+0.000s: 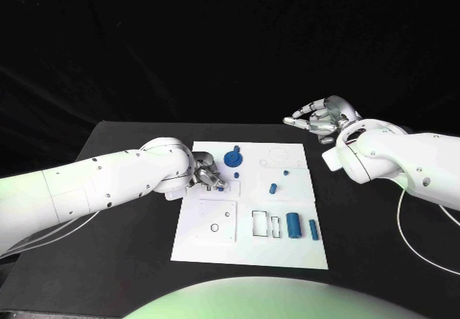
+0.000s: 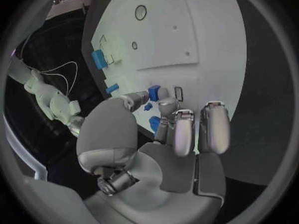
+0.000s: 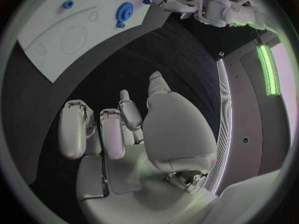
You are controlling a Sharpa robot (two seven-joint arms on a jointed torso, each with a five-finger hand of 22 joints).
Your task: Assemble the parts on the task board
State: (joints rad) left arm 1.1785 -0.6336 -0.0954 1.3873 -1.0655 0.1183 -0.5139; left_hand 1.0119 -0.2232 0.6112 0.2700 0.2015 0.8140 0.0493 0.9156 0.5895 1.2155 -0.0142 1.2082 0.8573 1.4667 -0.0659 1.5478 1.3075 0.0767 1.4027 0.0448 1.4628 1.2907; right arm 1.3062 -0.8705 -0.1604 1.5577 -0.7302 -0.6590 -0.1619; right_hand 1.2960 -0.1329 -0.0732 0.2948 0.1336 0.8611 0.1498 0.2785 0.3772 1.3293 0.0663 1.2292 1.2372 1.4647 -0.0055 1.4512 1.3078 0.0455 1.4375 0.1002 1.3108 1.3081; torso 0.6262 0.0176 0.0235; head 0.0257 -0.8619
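The white task board (image 1: 249, 247) lies mid-table. My left hand (image 1: 205, 174) is low over its left edge, thumb and a fingertip pinching a small blue part (image 2: 154, 91) just above the board (image 2: 168, 40). One more blue bit lies just right of the fingers (image 2: 176, 129). A blue gear (image 1: 234, 158) stands just right of that hand. Two small blue parts (image 1: 273, 188) lie near the board's centre. A blue cylinder (image 1: 292, 226) and a thin blue peg (image 1: 314, 229) lie at the near right. My right hand (image 1: 321, 118) hangs empty, fingers loosely bent, beyond the board's far right corner.
Black tabletop (image 1: 115, 266) surrounds the board on all sides. Outlined slots (image 1: 260, 224) and round holes (image 1: 215, 227) mark the board's near half. From the right wrist, the board (image 3: 56, 40), the gear (image 3: 125, 10) and my left hand (image 3: 187, 2) lie far off.
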